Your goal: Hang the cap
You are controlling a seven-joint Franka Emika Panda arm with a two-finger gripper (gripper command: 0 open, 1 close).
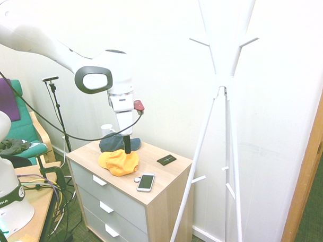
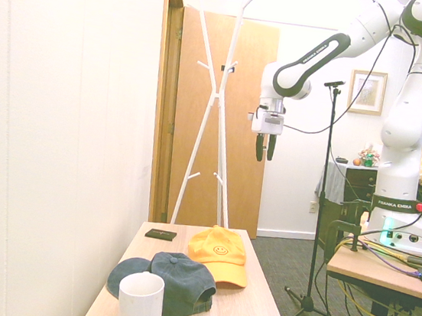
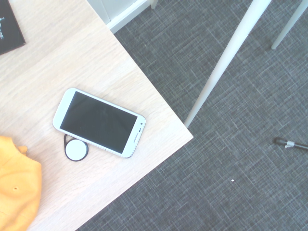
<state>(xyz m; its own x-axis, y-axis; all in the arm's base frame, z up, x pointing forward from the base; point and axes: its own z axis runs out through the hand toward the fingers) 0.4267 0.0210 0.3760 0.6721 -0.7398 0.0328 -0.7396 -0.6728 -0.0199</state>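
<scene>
The claw (image 2: pixel 265 147) hangs in the air with its fingers pointing straight down. The fingers stand wide apart with nothing between them: released.

Below the claw is a wooden dresser top (image 1: pixel 165 173). The yellow-orange cap (image 2: pixel 218 253) lies on this surface, well under the fingers and not touched by them. Its brim faces the near end of the dresser in the second exterior view, and a small smiley emblem shows on its front panel. In the wrist view only one edge of the cap (image 3: pixel 17 187) is visible.

Just beside the yellow-orange cap lies a dark blue cap (image 2: pixel 177 279), and next to that stands a white mug (image 2: pixel 140 303).

A white phone (image 3: pixel 98 121) lies face up near the dresser corner, with a small round white disc (image 3: pixel 76 149) touching its long edge. A flat black card (image 1: pixel 166 159) lies further along the top, apart from the phone.

Beyond the dresser stands a white coat rack (image 1: pixel 222 80) with bare pegs, well apart from the claw.
</scene>
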